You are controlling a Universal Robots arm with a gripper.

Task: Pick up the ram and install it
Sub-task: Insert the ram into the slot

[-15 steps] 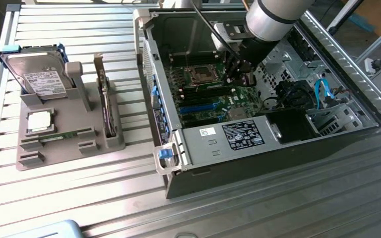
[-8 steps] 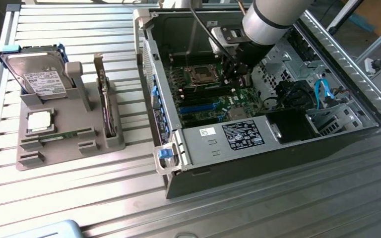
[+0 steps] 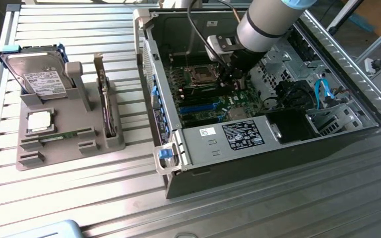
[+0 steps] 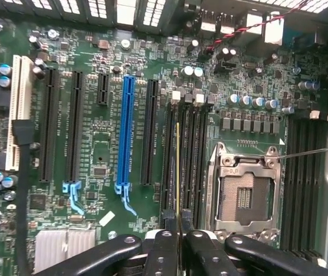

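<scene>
The ram [image 4: 178, 172] shows edge-on as a thin line, pinched between the nearly closed fingers of the gripper [image 4: 178, 244]. It runs along the black memory slots [image 4: 193, 155], just beside the empty CPU socket [image 4: 245, 192] on the motherboard [image 4: 100, 155]. Whether it touches a slot I cannot tell. In the exterior view the arm [image 3: 270, 22] reaches into the open computer case [image 3: 257, 166] at upper centre. The grey parts tray [image 3: 51, 148] with the hard drive [image 3: 41, 79] sits at the left.

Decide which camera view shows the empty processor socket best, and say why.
The wrist view: the processor socket faces the camera, with its metal frame and empty middle plain. The exterior view shows it small and slanted inside the computer case.
</scene>
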